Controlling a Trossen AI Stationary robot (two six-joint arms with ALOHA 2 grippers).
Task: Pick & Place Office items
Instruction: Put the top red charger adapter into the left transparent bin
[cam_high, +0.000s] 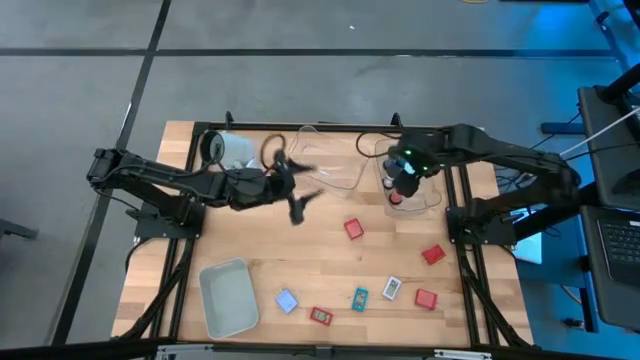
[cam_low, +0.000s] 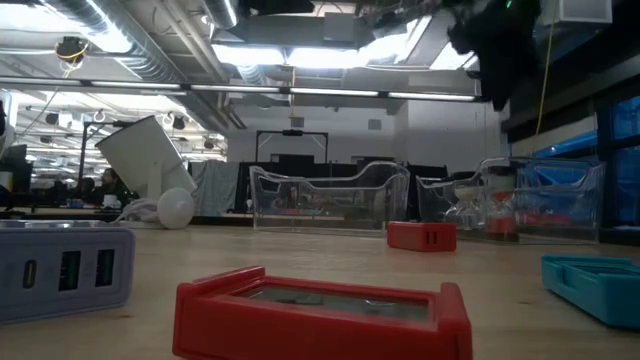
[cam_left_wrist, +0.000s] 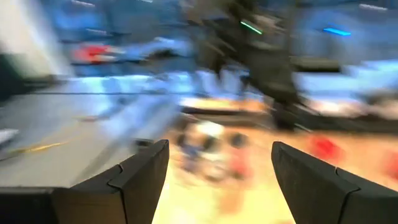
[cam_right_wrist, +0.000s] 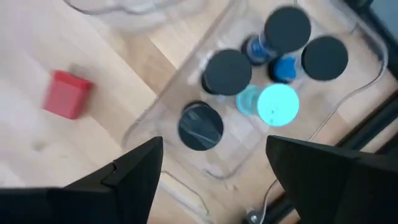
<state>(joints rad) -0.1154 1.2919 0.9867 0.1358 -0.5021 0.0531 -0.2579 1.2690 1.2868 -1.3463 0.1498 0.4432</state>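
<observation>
Two clear bins are seen in the upper centre of the high view: an empty one (cam_high: 335, 165) and, to its right, one (cam_right_wrist: 186, 134) holding stubby cylinders. In the right wrist view, four black-topped cylinders (cam_right_wrist: 228, 71) and one teal (cam_right_wrist: 278, 106) can be counted inside it. The right pincer (cam_high: 404, 178) is held above this bin, released, with nothing between its fingers (cam_right_wrist: 134, 171). The left pincer (cam_high: 298, 190) is held left of centre, spread wide and empty. Seven items are scattered over the lower right of the surface (cam_high: 330, 270): four red blocks (cam_high: 353, 228), one pale blue (cam_high: 287, 301), a teal card (cam_high: 359, 296) and a white card (cam_high: 392, 288). A grey-white bin (cam_high: 228, 296) lies at lower left.
</observation>
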